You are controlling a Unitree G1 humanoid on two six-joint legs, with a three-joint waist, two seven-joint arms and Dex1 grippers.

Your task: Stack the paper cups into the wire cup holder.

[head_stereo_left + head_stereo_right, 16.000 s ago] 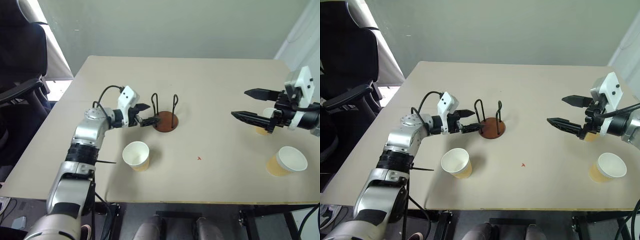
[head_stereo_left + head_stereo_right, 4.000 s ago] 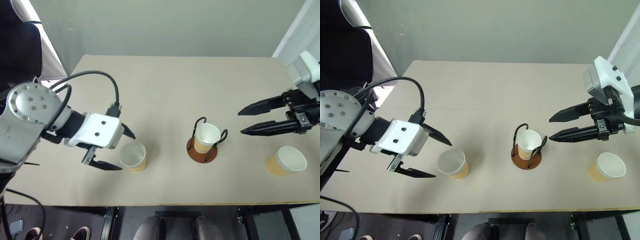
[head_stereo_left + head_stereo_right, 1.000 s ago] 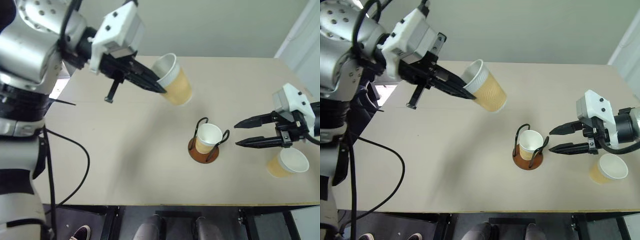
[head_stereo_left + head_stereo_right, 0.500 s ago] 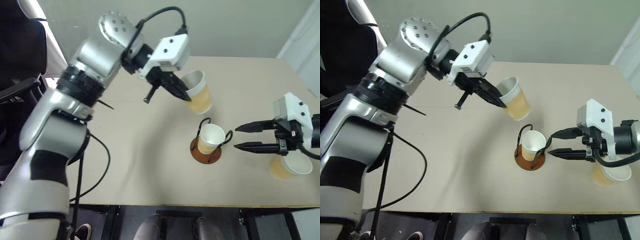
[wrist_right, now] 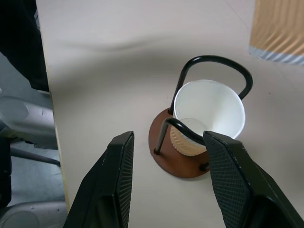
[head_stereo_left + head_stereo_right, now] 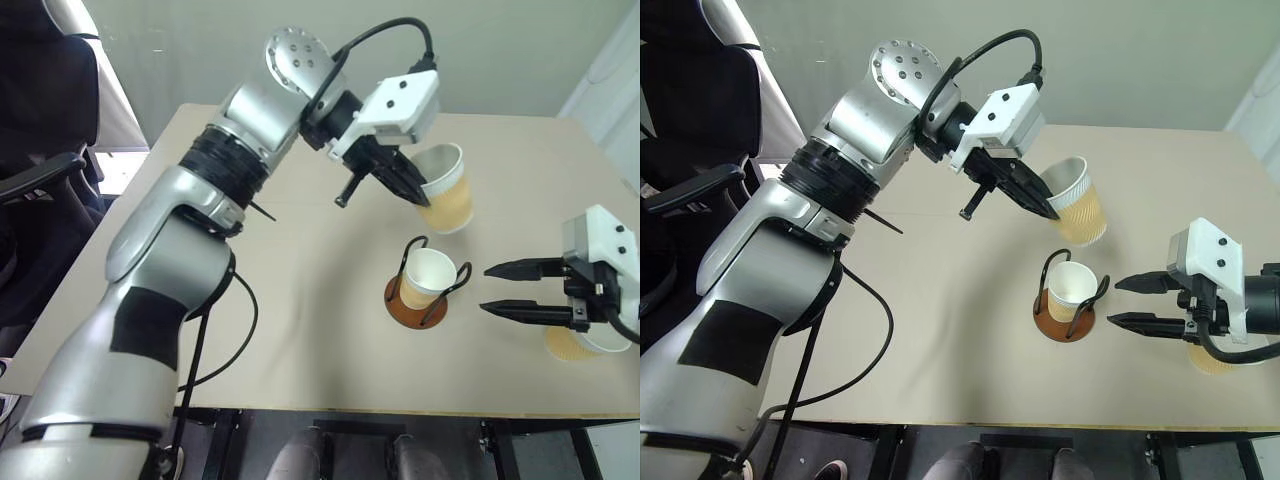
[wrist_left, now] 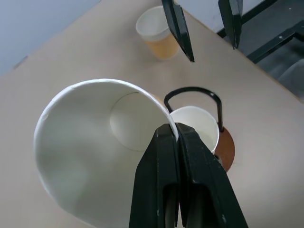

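My left gripper [image 6: 420, 192] is shut on the rim of a tan paper cup [image 6: 446, 196], which hangs tilted in the air just above and behind the wire cup holder [image 6: 405, 308]. A second paper cup [image 6: 428, 276] stands upright in the holder between its black loops. To the holder's right, my right gripper [image 6: 485, 287] stands open and level, with nothing between its fingers. A third paper cup [image 6: 572, 344] sits on the table at the far right, partly hidden behind the right hand. In the left wrist view the fingers [image 7: 166, 156] pinch the held cup's wall [image 7: 90, 147].
The beige table [image 6: 250, 300] has bare room left of the holder and along its front edge. A dark chair [image 6: 40, 130] stands off the table's left side. A black cable [image 6: 225, 330] hangs from the left arm.
My left arm has carried the held cup to the right and slightly down, bringing it close above the holder. The right gripper stays open beside the holder.
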